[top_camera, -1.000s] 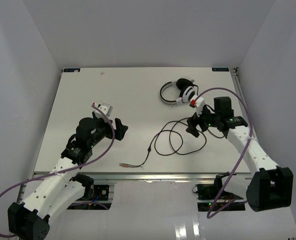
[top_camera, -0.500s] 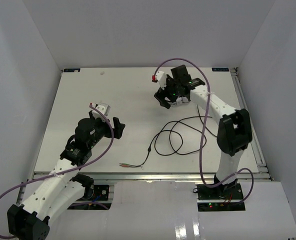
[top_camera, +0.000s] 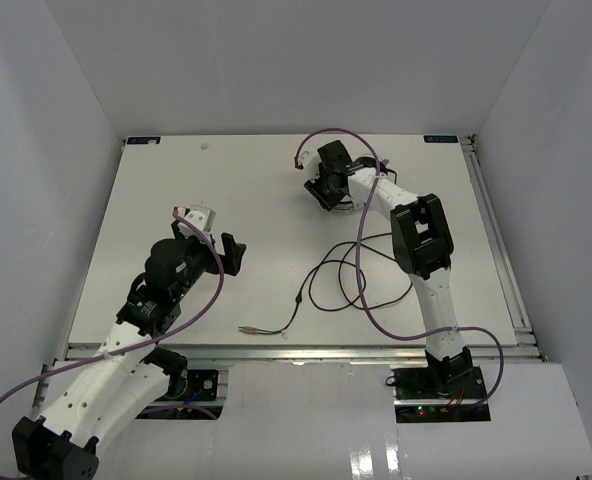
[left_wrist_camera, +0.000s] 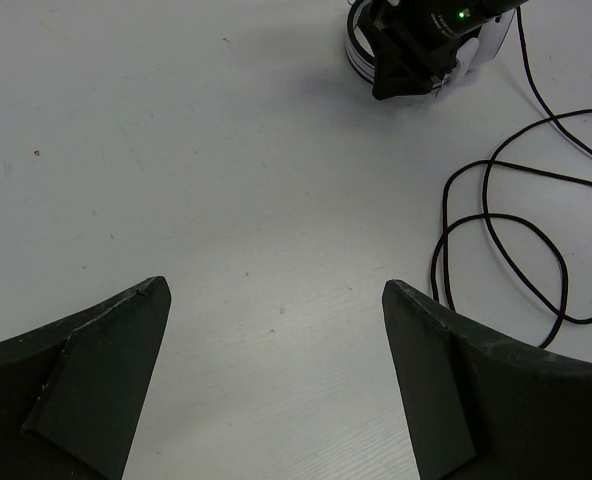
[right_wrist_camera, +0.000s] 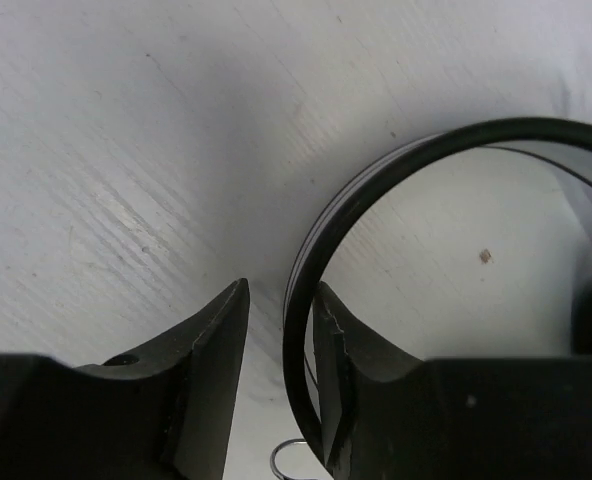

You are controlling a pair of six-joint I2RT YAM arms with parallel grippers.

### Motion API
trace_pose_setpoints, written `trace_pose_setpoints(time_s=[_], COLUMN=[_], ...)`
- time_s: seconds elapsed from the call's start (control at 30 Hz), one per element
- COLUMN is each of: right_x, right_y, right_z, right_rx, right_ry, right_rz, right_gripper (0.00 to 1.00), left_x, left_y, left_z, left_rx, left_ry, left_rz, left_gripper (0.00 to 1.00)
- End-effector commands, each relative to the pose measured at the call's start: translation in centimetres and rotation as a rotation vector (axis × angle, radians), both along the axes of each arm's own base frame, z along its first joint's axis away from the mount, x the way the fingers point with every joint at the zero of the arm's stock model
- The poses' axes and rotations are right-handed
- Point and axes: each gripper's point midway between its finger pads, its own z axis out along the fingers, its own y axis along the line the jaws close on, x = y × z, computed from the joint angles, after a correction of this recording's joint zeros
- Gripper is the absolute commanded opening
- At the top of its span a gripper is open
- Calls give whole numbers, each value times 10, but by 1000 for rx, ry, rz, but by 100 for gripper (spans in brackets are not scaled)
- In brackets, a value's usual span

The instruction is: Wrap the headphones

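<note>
Right tool (right_wrist_camera: 281,300) straddling the headband (right_wrist_camera: 297,320) of the headphones (left_wrist_camera: 356,50), fingers narrowly parted, not pinching. Headphones lying on the far half of the desk (top_camera: 176,180). Cable (top_camera: 346,275) sprawling loose nearer. Left tool (left_wrist_camera: 276,300) hovering, spread wide, empty.

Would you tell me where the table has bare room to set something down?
Bare: the far-left table beyond the left gripper, and the strip between it and the cable. Crowded: the cable loops mid-right, and the right gripper over the headphones.
</note>
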Motion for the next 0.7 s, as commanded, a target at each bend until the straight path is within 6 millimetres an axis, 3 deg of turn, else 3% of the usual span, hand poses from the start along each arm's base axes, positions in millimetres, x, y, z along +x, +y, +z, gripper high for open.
trace_pose_setpoints(time_s=[0.0,0.07,0.13,0.23,0.33,0.5,0.57,0.67], right_x=[-2,-9,-38,-103,-160,-186,-177,-156], right_y=[14,14,15,3,-43,-94,-106,-120], right_z=[5,5,5,14,2,-3,-2,11], right_rx=[24,5,-12,-65,-281,-475,-520,-520], right_ry=[2,8,56,128,92,32,-11,-88], right_rz=[102,184,400,771,1112,1241,1212,1108], right_gripper=[32,23,16,8,8,8,9,21], left_x=[2,2,2,2,1,1,0,0], left_y=[3,3,4,3,3,4,4,4], left_z=[14,14,14,16,16,17,17,17], left_rx=[-5,-5,-5,-8,-9,-11,-13,-14], left_ry=[-37,-38,-39,-42,-44,-47,-47,-47], left_rz=[13,14,17,14,13,14,13,14], left_gripper=[98,98,98,98,98,98,98,98])
